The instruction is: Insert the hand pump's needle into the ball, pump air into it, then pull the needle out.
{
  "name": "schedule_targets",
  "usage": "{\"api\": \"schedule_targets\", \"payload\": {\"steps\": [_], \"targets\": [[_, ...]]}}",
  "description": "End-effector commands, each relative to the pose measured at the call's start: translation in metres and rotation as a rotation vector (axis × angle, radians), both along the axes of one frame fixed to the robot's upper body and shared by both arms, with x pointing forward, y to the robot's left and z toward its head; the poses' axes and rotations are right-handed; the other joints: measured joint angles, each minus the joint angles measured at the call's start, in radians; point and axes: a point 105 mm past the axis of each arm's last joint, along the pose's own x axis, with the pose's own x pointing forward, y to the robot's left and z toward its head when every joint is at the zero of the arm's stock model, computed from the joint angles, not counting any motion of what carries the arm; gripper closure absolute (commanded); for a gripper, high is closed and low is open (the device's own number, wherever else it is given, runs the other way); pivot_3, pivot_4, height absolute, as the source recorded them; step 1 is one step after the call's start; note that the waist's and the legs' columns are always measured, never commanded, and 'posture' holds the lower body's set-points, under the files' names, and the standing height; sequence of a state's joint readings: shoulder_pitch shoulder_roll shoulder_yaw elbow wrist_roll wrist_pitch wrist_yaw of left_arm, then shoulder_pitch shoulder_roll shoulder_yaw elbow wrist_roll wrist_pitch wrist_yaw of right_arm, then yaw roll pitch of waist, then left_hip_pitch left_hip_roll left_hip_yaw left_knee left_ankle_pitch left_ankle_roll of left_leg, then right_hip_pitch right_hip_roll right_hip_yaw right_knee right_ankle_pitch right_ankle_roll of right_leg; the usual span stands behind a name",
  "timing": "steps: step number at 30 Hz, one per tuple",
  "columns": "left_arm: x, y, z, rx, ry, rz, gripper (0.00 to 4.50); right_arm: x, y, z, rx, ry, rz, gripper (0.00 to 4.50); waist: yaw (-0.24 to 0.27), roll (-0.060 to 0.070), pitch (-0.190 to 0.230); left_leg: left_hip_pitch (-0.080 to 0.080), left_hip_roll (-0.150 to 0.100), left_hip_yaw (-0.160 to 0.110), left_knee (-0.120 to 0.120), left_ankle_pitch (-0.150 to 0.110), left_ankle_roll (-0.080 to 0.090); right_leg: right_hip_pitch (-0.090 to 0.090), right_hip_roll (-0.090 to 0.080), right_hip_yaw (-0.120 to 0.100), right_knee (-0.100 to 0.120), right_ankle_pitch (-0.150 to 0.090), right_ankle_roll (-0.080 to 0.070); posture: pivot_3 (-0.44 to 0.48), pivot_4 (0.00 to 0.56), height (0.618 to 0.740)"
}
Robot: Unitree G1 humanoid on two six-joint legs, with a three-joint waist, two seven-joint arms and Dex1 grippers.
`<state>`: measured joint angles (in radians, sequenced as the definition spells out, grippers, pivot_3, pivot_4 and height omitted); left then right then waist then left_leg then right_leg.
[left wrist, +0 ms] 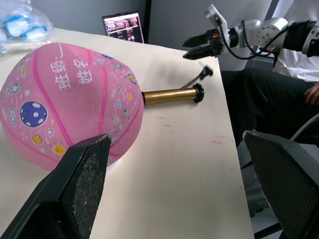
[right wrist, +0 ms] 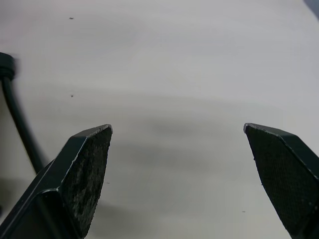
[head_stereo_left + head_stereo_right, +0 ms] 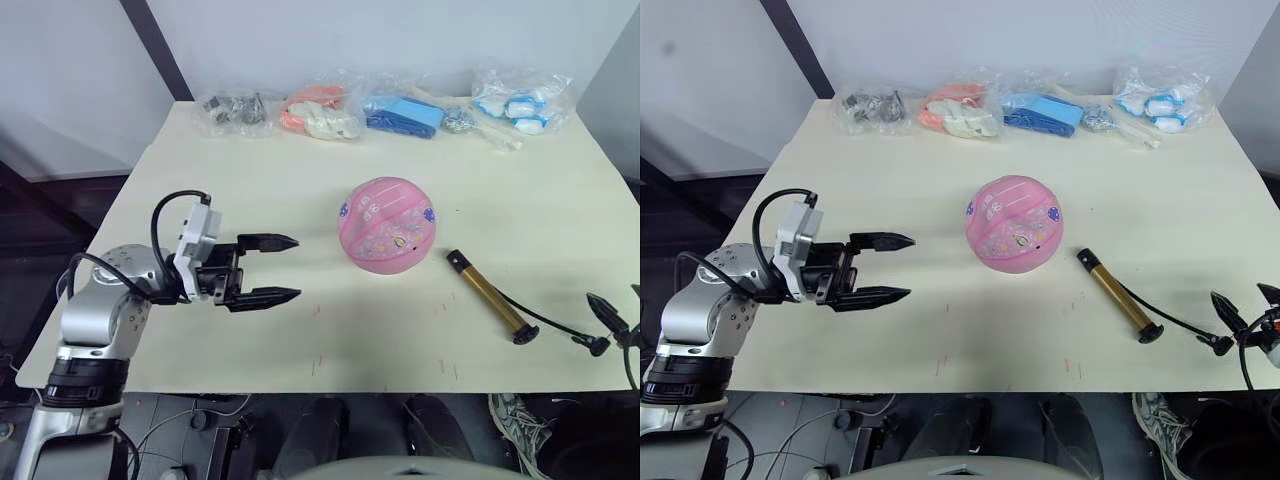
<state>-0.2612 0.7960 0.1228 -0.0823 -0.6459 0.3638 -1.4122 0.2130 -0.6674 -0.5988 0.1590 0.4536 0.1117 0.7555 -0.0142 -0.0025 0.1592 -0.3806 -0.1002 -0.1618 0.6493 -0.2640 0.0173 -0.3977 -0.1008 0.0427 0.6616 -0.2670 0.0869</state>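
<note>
My left hand (image 3: 285,268) hangs well above the pale cream worktop (image 3: 250,180), its two black fingers spread wide with nothing between them, pointing across at the pink rubber ball with small cartoon prints and stripes (image 3: 387,225). The ball sits a little beyond my left fingertips, apart from them, resting on the worktop with a sagging, slightly dented look.

On the far side of the ball from my left hand lies the short gold-bronze hand pump with black end caps (image 3: 488,295), flat on the worktop, one end near the ball; I cannot tell whether it touches it. Its thin black hose (image 3: 555,322) curls from the pump's side toward my right hand (image 3: 622,302), which hovers at the worktop's edge with its fingers parted and empty. The small black fitting (image 3: 597,345) at the hose tip lies just beside my right fingertips; the needle itself is too small to make out.

Along the worktop's far edge, well away from both hands, lie several clear plastic bags of small items (image 3: 380,108).
</note>
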Motion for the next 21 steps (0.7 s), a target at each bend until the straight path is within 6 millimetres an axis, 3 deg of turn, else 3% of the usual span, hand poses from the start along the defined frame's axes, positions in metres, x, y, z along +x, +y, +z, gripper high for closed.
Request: {"api": "schedule_targets", "payload": {"steps": [1,7,11,15,21], "targets": [[0.002,0.012,0.005,0.018,-0.045,0.057,0.00,-0.002,0.007,0.020,-0.025,-0.072,0.063,0.06,0.000,0.000,0.000,0.000,0.000,0.000,0.000,0.000,0.000,0.000,0.000,0.000,0.000,0.000,0.000,0.000,0.150,0.736],[0.004,0.024,-0.012,0.045,-0.042,0.159,0.00,-0.013,0.046,0.025,0.013,-0.107,0.245,0.06,0.001,0.000,0.000,0.000,0.000,0.000,0.000,0.000,0.000,0.000,0.000,0.000,0.000,0.000,0.000,0.000,0.150,0.736],[0.006,0.034,-0.035,0.081,-0.004,0.264,0.00,-0.029,0.064,0.020,0.015,-0.082,0.363,0.06,0.002,0.000,0.000,0.000,0.000,0.000,0.000,0.000,0.001,0.000,0.000,0.000,-0.001,0.000,0.000,0.000,0.150,0.736],[0.006,0.043,-0.053,0.113,-0.002,0.357,0.00,-0.046,0.066,0.013,0.006,-0.067,0.423,0.06,0.003,0.000,0.000,0.000,0.000,0.000,0.000,0.000,0.001,0.000,-0.001,0.000,-0.001,0.000,0.000,0.000,0.150,0.736],[-0.002,0.066,-0.075,0.144,0.020,0.475,0.00,-0.072,0.039,0.006,-0.028,-0.073,0.423,0.06,0.002,0.000,0.000,0.001,0.001,0.001,0.000,-0.001,0.001,0.001,-0.001,0.001,-0.001,0.000,0.000,0.000,0.150,0.736]]}}
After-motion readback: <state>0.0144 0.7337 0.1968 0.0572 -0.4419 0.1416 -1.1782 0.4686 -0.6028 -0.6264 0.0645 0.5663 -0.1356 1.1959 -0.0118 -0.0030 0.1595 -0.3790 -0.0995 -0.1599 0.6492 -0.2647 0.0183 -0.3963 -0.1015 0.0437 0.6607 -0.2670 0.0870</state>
